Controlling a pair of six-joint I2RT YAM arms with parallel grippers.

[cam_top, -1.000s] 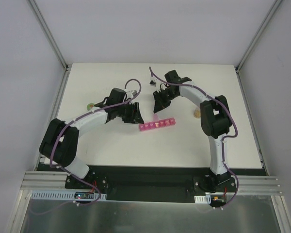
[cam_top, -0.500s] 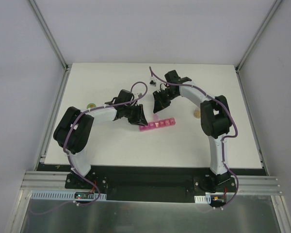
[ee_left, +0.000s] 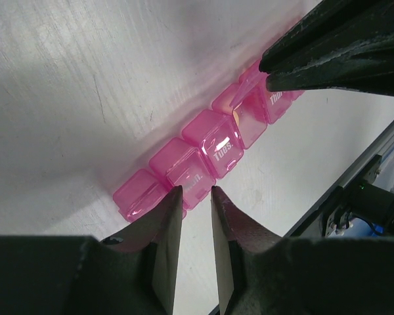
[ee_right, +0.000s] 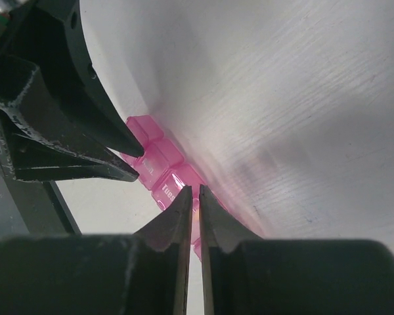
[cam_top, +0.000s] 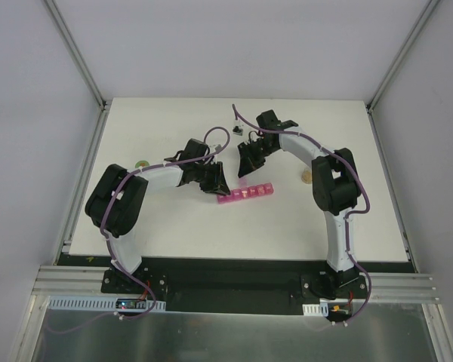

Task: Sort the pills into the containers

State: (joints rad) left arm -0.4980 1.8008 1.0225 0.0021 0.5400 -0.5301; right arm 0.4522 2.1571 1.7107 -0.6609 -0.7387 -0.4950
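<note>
Nearest me, the left arm's elbow has swung in from the left edge over the last second. Its hand (cam_top: 212, 181) has slid right up to the strip's near-left end and has hardly moved since half a second ago. The left wrist view shows that hand (ee_left: 195, 191) with its fingers a narrow gap apart, holding nothing, tips just beside the end cell.

The strip (cam_top: 246, 192) lies mid-tabletop (cam_top: 287, 226), where it was. I judge both hands are now set to work its lids, with at least one pill already in it.

Beyond it, the right hand (cam_top: 249, 161) has not shifted. In its wrist view the hand (ee_right: 195, 191) is closed to a slit over the strip (ee_right: 159, 163). I cannot tell whether it nips a lid.

The two hands are crowded together. Open room lies toward me and at the far right, well away from the walls.
</note>
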